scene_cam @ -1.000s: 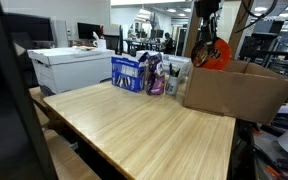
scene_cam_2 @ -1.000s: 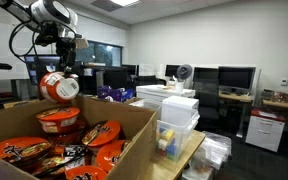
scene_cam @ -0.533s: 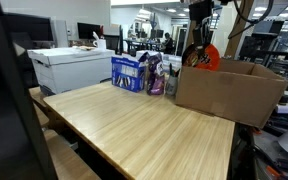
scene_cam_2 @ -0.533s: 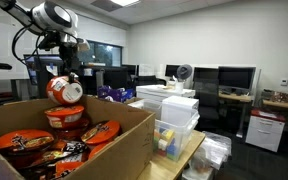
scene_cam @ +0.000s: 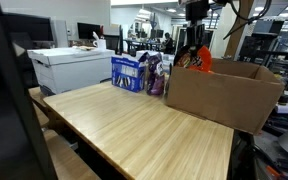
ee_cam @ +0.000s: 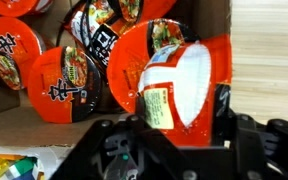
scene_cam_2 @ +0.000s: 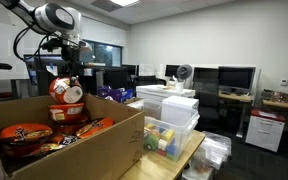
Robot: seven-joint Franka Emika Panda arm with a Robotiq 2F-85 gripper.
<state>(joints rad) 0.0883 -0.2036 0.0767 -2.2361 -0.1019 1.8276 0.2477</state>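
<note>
Jaws clamped on one noodle cup (scene_cam_2: 67, 92), hanging just over the open cardboard box (scene_cam_2: 89, 150) of like cups on the counter (scene_cam: 134, 125). My judgement: gentle squeeze, cup on its side, close to the box wall.

Cardboard box (scene_cam: 222, 95) on table (scene_cam: 124, 125), noodle bowls (scene_cam_2: 29, 133) inside, held bowl (scene_cam_2: 66, 93) above them.

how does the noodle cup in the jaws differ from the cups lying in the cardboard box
The held cup hangs over the cardboard box; the boxed cups lie inside it, overlapping. The held cup is turned on its side, white end showing; the boxed cups lie printed lids up. All are orange-red.
</note>
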